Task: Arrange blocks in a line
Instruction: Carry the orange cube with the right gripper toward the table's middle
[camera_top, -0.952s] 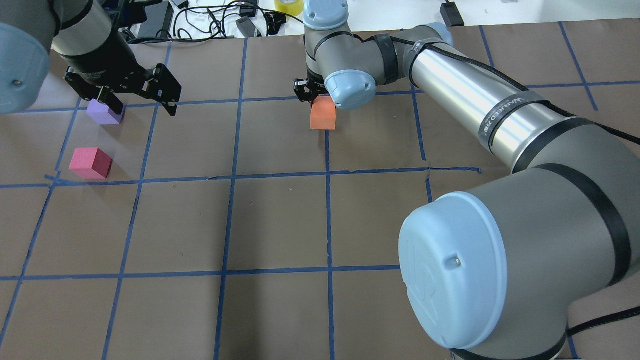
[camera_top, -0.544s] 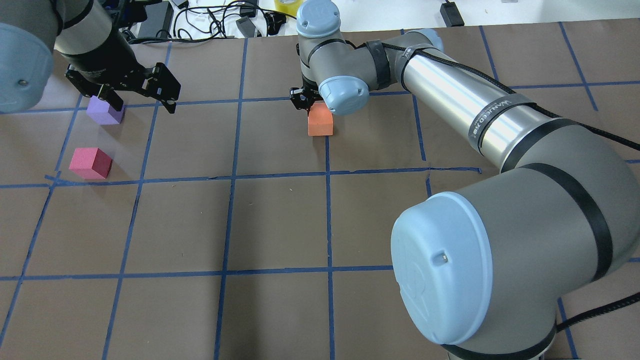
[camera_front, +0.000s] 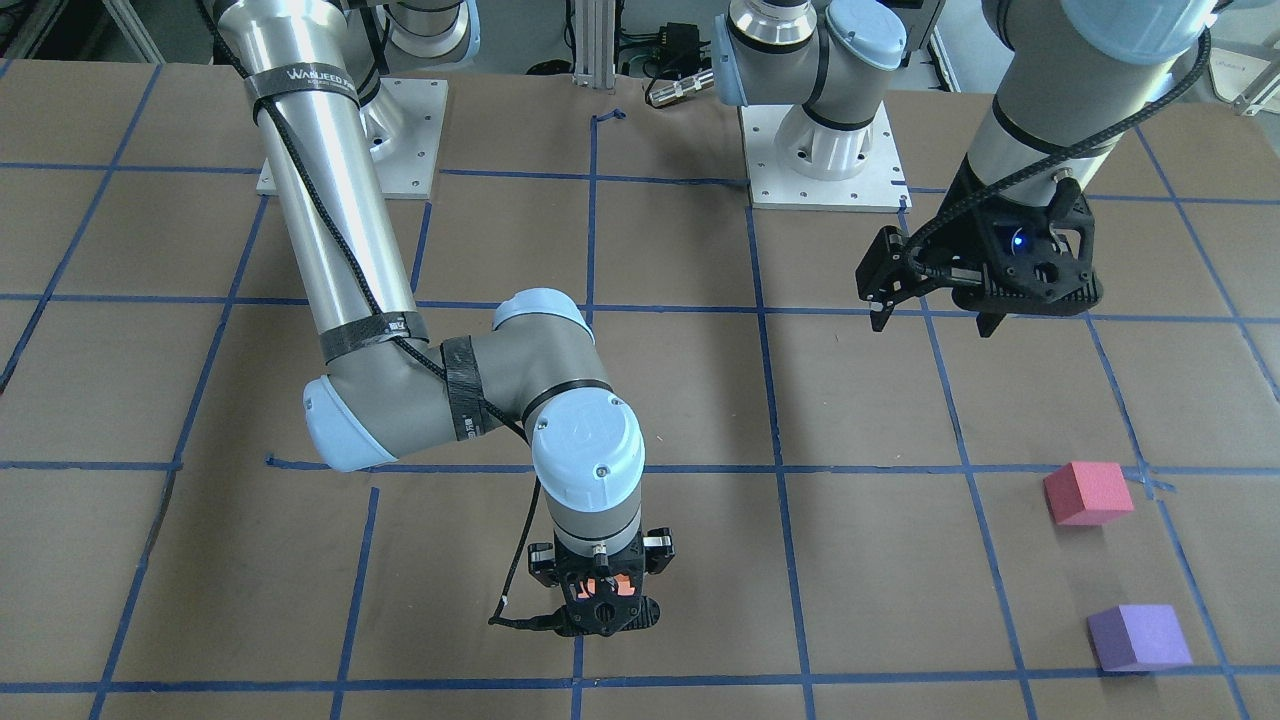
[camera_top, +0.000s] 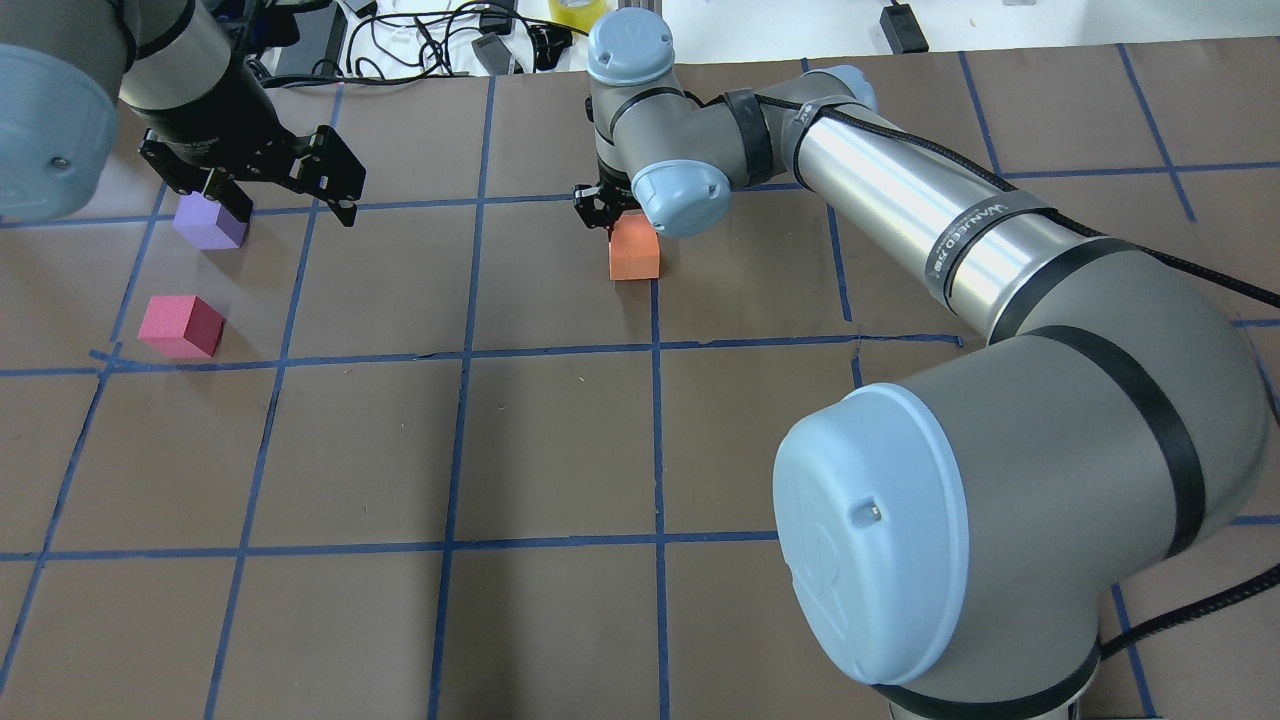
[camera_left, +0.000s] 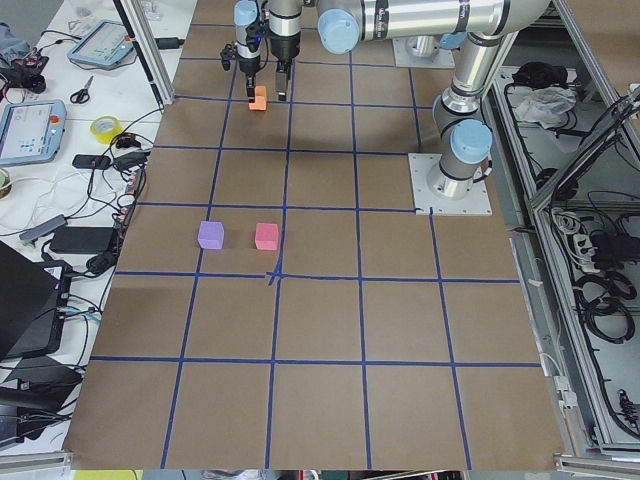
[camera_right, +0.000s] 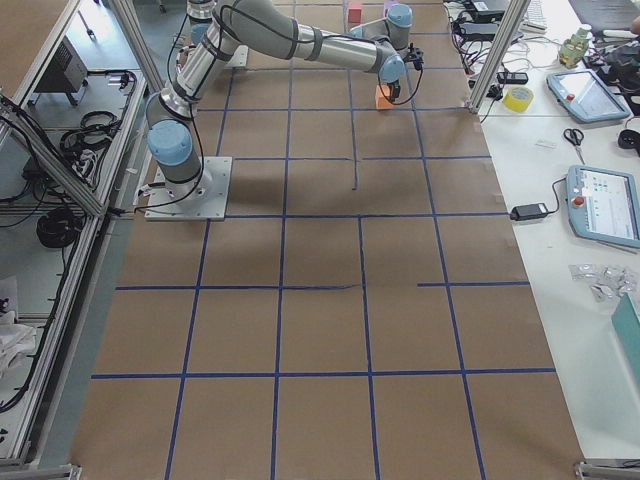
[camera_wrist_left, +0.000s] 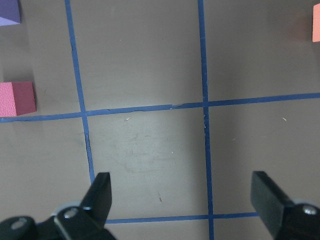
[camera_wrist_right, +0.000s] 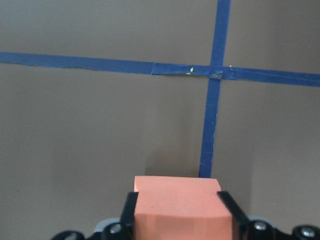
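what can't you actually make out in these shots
- Front-facing view: the orange block is almost wholly hidden behind the right gripper; only slivers show.
- Right wrist view: the block's underside is cut off by the lower edge, so whether it touches the table is unclear.
- Left wrist view: the purple block is cut by the top-left corner.
- Overhead view: a left gripper finger covers part of the purple block.

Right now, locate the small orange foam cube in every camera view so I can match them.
Exterior front-facing: small orange foam cube, bottom centre, mostly hidden in the right gripper.
Overhead exterior: upper centre.
Exterior left: top, left of centre.
Exterior right: top, right of centre.
Left wrist: cut off at upper right edge.
Right wrist: bottom centre, close up.
Landmark: the blue tape line running from the cube.
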